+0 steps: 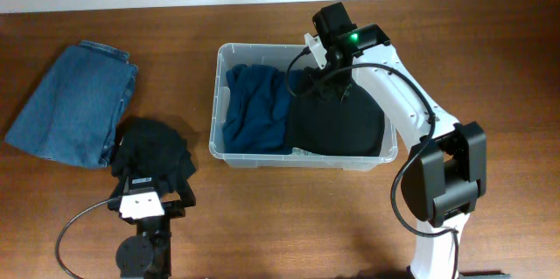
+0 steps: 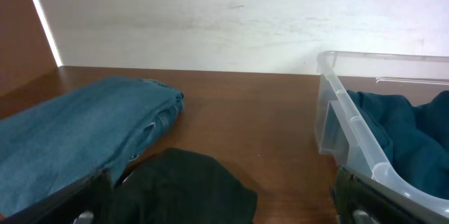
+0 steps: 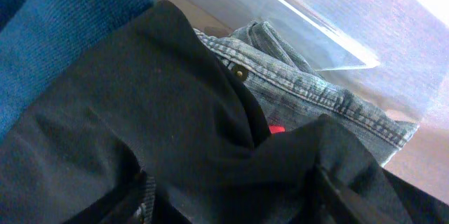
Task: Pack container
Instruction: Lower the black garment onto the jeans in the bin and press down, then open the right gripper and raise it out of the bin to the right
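While the right tool (image 3: 233, 189) sits sunk in the black garment (image 1: 337, 126) inside the container (image 1: 215, 95) on the worktop (image 1: 289, 218), its grip unreadable, it should tuck folds below the container's rim. Left of the container, the left tool (image 1: 150, 202) gapes wide by a second black garment (image 1: 153, 152).

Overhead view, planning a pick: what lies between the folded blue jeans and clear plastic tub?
Overhead: a crumpled black garment against the jeans, then bare wooden table.
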Controlling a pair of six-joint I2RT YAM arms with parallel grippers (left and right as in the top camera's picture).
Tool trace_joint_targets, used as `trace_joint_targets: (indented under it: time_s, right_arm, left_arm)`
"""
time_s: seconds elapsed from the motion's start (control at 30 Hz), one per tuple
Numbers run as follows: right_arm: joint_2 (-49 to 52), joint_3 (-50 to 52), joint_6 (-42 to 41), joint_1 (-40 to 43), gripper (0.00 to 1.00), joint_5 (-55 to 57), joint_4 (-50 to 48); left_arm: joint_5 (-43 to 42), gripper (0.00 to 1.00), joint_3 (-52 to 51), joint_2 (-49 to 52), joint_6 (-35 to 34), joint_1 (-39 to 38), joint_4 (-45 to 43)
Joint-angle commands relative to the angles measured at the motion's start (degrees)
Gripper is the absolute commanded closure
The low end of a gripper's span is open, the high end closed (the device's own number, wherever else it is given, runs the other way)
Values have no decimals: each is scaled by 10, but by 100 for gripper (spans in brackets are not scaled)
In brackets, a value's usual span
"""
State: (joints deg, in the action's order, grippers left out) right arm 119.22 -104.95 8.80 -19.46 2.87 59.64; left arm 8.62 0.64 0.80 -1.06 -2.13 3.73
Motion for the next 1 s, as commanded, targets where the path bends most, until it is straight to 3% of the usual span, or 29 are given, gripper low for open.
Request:
trace_joint_targets:
  time_s: [0.0,0.6,0.77,0.87,0.97]
  right_arm:
    - [5,5,-7,4,34,-8,-3]
    - [5,101,-34,4,28,-25,-97]
    - [5,145,-33,4,16,-25,-142]
    - [4,148,-33,4,3,-22,-155]
    - [-8,131,-33,4,1,-22,-150]
  left_arm:
    - [2,0,-1,-4,7,-1,2]
    - [2,1,-1,-4,7,-1,2]
    - [2,1,-1,-4,7,-1,2]
    - [2,0,-1,-4,7,-1,2]
    - [2,1,-1,-4,7,-1,2]
